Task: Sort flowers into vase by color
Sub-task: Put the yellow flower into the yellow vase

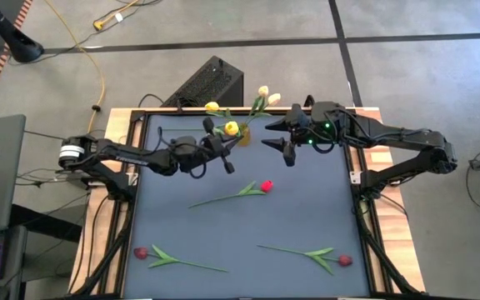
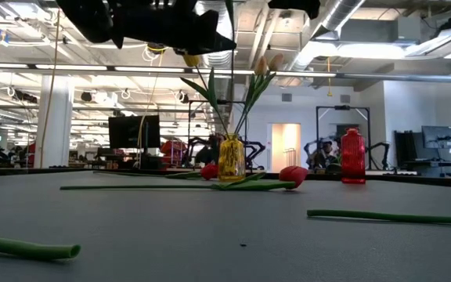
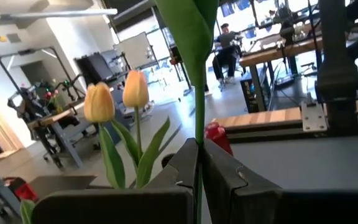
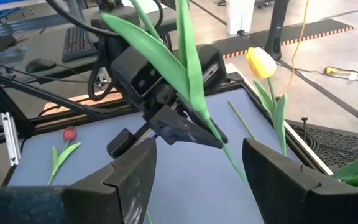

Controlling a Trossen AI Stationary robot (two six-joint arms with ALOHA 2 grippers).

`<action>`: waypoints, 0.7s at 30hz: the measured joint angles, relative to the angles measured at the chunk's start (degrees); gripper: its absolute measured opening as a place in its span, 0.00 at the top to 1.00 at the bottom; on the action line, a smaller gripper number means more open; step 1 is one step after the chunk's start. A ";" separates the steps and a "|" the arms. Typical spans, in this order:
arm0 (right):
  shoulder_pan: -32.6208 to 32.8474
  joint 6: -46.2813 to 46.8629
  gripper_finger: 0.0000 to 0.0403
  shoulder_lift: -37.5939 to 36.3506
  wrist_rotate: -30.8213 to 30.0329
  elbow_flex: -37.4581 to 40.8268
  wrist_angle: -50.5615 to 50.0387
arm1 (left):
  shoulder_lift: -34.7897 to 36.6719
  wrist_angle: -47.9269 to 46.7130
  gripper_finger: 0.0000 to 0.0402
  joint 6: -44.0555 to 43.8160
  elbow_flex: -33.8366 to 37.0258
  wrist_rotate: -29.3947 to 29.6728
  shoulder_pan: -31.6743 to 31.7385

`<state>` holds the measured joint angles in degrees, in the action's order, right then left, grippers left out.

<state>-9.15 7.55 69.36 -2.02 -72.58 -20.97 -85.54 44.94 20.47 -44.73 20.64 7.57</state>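
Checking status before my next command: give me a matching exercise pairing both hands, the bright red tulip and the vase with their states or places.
Things:
1 left hand
2 right hand
3 red tulip
4 vase

States or places:
A open
B upright at the far side
C shut on a green stem
D lying flat in the middle

Pairs: 1-C, 2-A, 3-D, 4-B

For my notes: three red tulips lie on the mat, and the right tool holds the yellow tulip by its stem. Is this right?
Not quite: the left tool holds the yellow tulip by its stem, as the right wrist view shows. The right tool is open and empty. Four red tulips lie on the mat, not three.
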 joint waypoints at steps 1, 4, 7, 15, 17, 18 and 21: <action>0.00 0.00 0.34 0.00 0.00 0.00 0.00 | 0.00 -0.34 1.00 -0.14 0.00 0.00 0.19; 0.00 0.00 0.34 0.00 0.03 0.00 -0.02 | 0.02 -0.43 1.00 0.06 0.00 -0.01 0.89; 0.00 0.00 0.34 0.00 0.13 0.00 -0.02 | 0.02 -0.43 1.00 -0.40 0.00 -0.81 2.63; 0.15 0.00 0.34 0.36 0.15 0.02 -0.07 | -2.19 5.47 1.00 -3.22 -0.13 -5.21 7.67; 0.15 0.00 0.34 0.44 0.16 0.02 -0.11 | -4.49 8.24 1.00 -3.32 -0.49 -6.87 8.34; 0.15 0.00 0.34 0.44 0.18 0.02 -0.21 | -5.61 8.92 1.00 -2.74 -0.86 -6.98 8.47; 0.13 0.00 0.34 0.44 0.22 0.02 -0.38 | -7.08 9.19 1.00 -2.34 -0.90 -5.45 8.68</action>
<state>-9.02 7.55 69.80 -1.80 -72.55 -21.35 -92.62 54.13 18.13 -45.63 15.20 16.25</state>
